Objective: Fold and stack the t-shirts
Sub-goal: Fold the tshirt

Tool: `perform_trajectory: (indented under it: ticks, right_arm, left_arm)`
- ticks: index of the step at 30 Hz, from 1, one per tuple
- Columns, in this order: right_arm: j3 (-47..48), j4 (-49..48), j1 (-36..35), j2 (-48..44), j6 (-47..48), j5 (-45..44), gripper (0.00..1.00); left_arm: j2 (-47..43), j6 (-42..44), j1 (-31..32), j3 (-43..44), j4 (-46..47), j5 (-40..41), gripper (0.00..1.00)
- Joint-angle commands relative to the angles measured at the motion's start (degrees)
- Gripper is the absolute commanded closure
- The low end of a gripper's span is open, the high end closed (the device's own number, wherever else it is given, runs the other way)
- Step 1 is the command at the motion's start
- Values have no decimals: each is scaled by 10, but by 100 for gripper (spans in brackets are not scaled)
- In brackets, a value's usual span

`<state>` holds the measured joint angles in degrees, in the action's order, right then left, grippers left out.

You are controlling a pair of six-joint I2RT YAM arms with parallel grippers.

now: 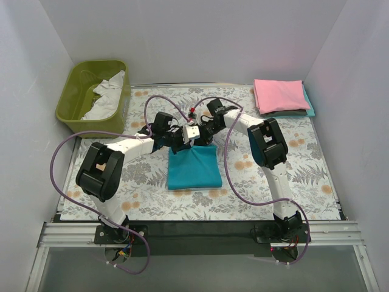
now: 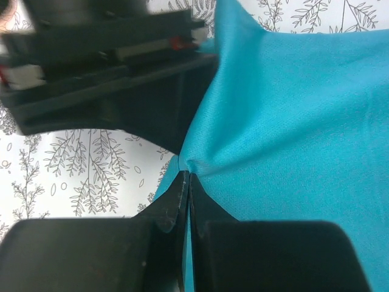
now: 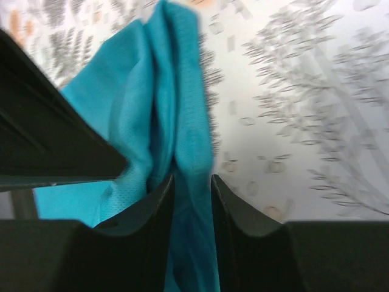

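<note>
While the pink t-shirt point(image 1: 279, 94) lies folded far right on the table point(image 1: 304, 176), the left gripper point(image 2: 185, 176) clamps and the right gripper point(image 3: 192, 179) closes on the far edge of the central teal t-shirt point(image 1: 193, 169), folding and stacking unfinished.

Bright, even, diffuse light leaves only faint soft shadows on the surface point(image 1: 304, 176). The overhead view is sharp; the right wrist view is blurred, teal t-shirt point(image 3: 140, 103) included.

Left arm point(image 1: 130, 146) and right arm point(image 1: 255, 131) meeting at teal t-shirt point(image 1: 193, 168), green tub point(image 1: 91, 91) far-left, pink t-shirt point(image 1: 279, 94) far-right, bare tablecloth point(image 1: 304, 176) alongside.
</note>
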<state>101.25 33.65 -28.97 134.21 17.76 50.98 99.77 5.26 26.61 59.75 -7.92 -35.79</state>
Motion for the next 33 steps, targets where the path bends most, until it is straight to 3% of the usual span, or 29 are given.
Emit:
perform_trajectory:
  ticks: [1, 4, 8, 11, 24, 29, 31, 32, 33]
  right_arm:
    - [41, 5, 11, 3, 11, -91, 67]
    - [75, 12, 20, 17, 8, -91, 75]
    - [69, 15, 16, 39, 7, -49, 95]
    - [38, 13, 7, 52, 10, -26, 99]
    - [-3, 14, -4, 55, 32, -24, 99]
    - [15, 14, 1, 49, 32, -70, 99]
    - [37, 18, 13, 44, 29, -91, 93]
    - [44, 18, 18, 37, 29, -114, 81]
    - [56, 19, 24, 32, 29, -126, 76]
  left_arm:
    - [-3, 5, -2, -7, 39, -2, 100]
    - [0, 5, -1, -10, 42, -1, 100]
    - [-13, 12, -1, -16, 41, 5, 100]
    - [-32, 10, -2, -9, 23, 4, 100]
    - [-17, 41, -15, 35, 2, 39, 100]
    - [9, 46, -23, 24, 34, 44, 100]
    - [19, 53, -24, 19, 47, 42, 100]
    - [24, 53, -25, 12, 55, 44, 100]
    - [31, 53, -25, 12, 61, 43, 99]
